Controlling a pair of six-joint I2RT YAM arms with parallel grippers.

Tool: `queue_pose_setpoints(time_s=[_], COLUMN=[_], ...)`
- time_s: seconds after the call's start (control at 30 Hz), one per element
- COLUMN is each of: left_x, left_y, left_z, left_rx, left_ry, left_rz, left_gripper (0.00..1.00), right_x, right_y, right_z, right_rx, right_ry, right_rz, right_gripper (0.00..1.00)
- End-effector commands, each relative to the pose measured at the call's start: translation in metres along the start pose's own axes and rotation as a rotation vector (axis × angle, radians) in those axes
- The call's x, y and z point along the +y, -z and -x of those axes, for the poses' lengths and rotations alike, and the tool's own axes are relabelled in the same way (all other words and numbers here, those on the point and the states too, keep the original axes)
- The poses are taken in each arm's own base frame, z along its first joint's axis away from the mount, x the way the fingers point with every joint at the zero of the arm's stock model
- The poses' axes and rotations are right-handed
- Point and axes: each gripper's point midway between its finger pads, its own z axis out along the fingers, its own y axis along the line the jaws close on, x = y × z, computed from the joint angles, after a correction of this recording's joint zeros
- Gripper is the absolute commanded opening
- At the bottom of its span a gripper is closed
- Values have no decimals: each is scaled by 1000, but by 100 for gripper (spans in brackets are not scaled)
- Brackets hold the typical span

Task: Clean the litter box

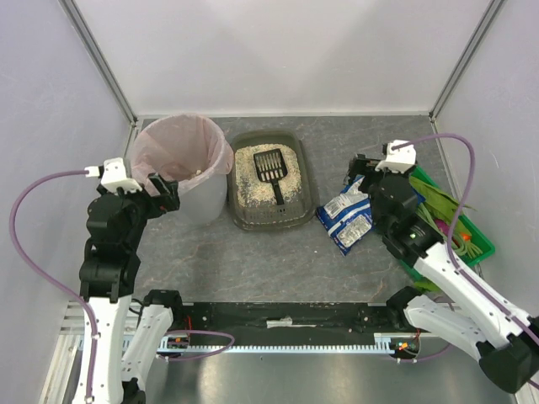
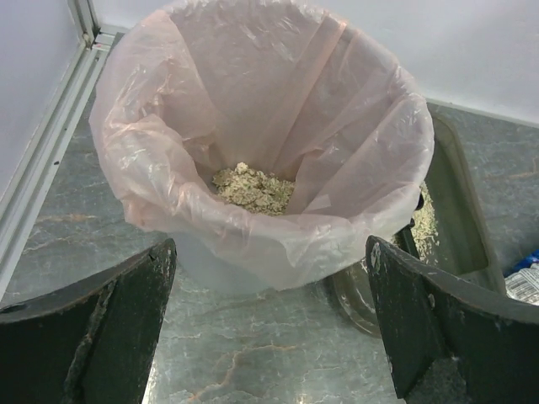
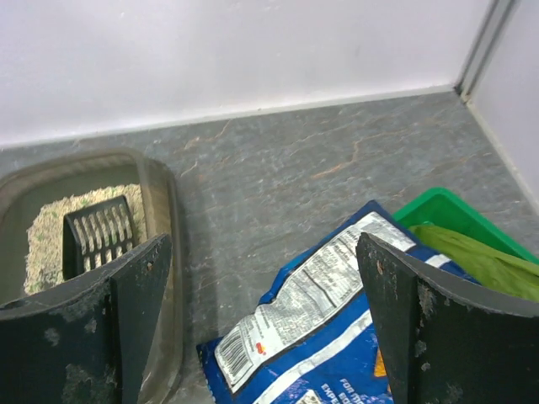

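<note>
The dark grey-brown litter box [image 1: 242, 215] sits at the table's middle back with pale granules inside. A black slotted scoop [image 1: 270, 171] lies in it, handle toward me. The box also shows in the right wrist view [image 3: 164, 202] with the scoop [image 3: 97, 236], and its rim shows in the left wrist view [image 2: 459, 210]. My left gripper [image 1: 164, 192] is open and empty, held in front of the pink-lined bin [image 1: 181, 151]. My right gripper [image 1: 364, 172] is open and empty above a blue snack bag [image 1: 347, 217].
The bin [image 2: 261, 126] holds a small heap of granules [image 2: 251, 187] at its bottom. The blue snack bag [image 3: 337, 320] lies right of the litter box. A green crate [image 1: 461, 223] of vegetables stands at the right edge, also in the right wrist view [image 3: 438, 215].
</note>
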Motion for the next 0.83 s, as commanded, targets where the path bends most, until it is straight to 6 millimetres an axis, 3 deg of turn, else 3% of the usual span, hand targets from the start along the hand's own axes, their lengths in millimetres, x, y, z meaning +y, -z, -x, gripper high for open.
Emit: queue_pose_setpoints(time_s=[0.0,0.27,0.8], left_x=[-3,-1,-1], left_y=[17,18,17], left_z=[6,5,1], left_rx=[-21,-9,6], left_ry=[37,47,45], left_rz=[-13,5,1], left_gripper=[99,99,99], right_x=[-28,-43,-45], right_y=[14,32,35], right_z=[16,35,34], right_rx=[-70,-169,-167], right_ry=[14,0,28], right_rz=[-95,-95,-98], right_gripper=[98,98,98])
